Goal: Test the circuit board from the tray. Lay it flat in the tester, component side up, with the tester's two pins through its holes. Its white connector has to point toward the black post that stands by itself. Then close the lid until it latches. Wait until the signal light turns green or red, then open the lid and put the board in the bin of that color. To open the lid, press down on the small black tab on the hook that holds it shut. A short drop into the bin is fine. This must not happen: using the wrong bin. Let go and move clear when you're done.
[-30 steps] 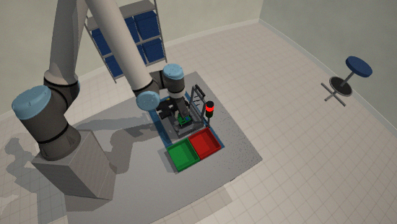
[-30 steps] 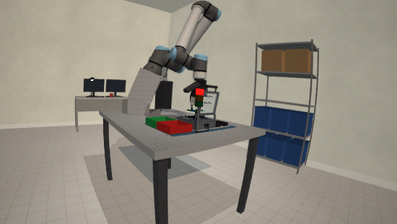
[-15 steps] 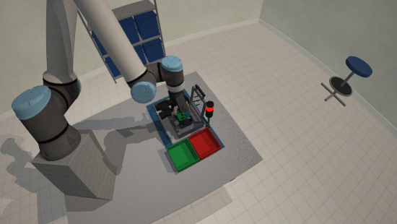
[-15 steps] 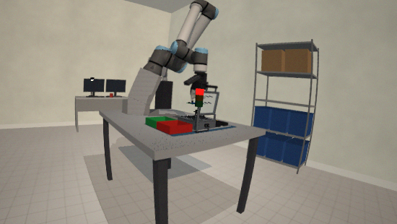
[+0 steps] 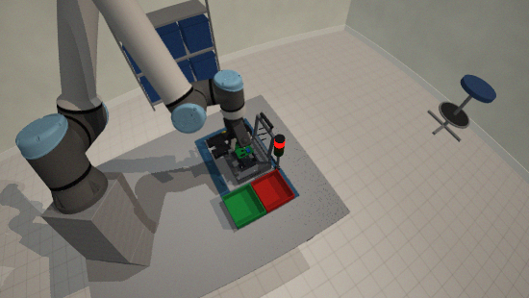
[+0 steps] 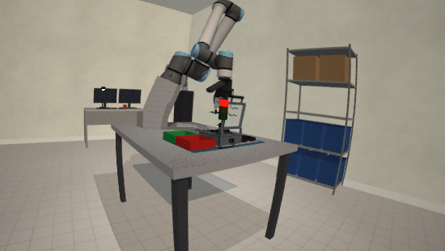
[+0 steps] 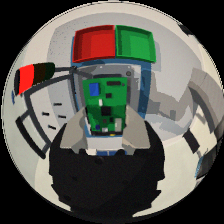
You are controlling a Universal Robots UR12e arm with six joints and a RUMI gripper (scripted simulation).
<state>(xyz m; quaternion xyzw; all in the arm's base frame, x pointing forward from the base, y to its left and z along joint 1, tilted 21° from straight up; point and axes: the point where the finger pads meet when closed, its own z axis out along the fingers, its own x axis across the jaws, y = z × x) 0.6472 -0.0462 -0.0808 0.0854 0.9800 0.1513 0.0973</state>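
My gripper (image 7: 106, 106) is shut on the green circuit board (image 7: 105, 106) and holds it above the tester (image 5: 242, 165). The board is component side up, with a blue part at its far left; it also shows in the top view (image 5: 243, 152). The tester's lid (image 5: 264, 135) stands open and upright. The signal light (image 5: 279, 144) glows red; it also shows in the exterior view (image 6: 223, 105) and in the wrist view (image 7: 32, 76). The red bin (image 5: 272, 189) and the green bin (image 5: 243, 206) sit side by side in front of the tester; both look empty.
The dark tray (image 5: 217, 144) lies behind the tester on the blue mat. A metal shelf (image 6: 319, 117) with blue crates and cardboard boxes stands beyond the table. The arm's base block (image 5: 96, 226) is at the table's left. A stool (image 5: 464, 108) stands far right.
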